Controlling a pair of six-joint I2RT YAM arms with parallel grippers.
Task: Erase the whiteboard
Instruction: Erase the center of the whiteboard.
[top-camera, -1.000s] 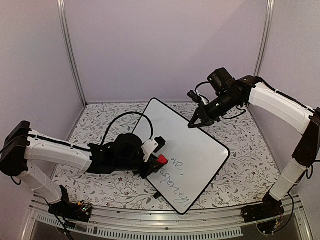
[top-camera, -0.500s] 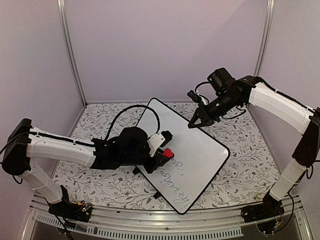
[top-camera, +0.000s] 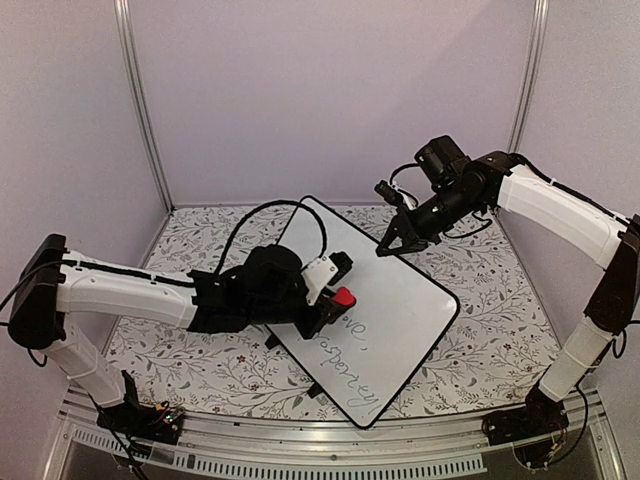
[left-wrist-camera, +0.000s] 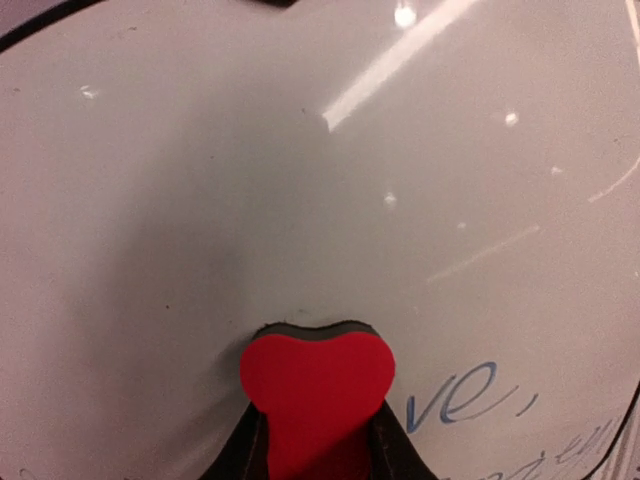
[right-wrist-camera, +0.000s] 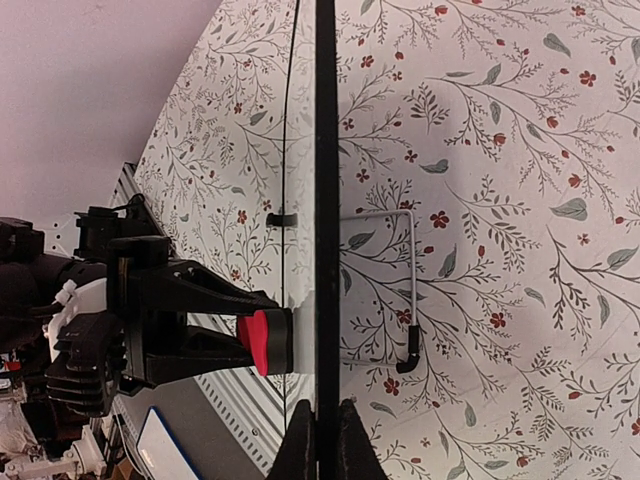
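Leftmost, shows the left gripper (top-camera: 333, 301) pinching a red eraser (left-wrist-camera: 317, 385), pressed flat against the whiteboard (top-camera: 405, 295) just above blue cursive handwriting (top-camera: 352, 378). Places the whiteboard diagonally across the middle of the table (top-camera: 200, 240), one corner pointing at the front edge. Further right, shows the right gripper (top-camera: 384, 250), fingers closed tight on the rim of the board's far right edge.

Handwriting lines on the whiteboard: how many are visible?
2: a short line right of the red eraser, a longer line toward the front corner of the whiteboard. The eraser may hide more.
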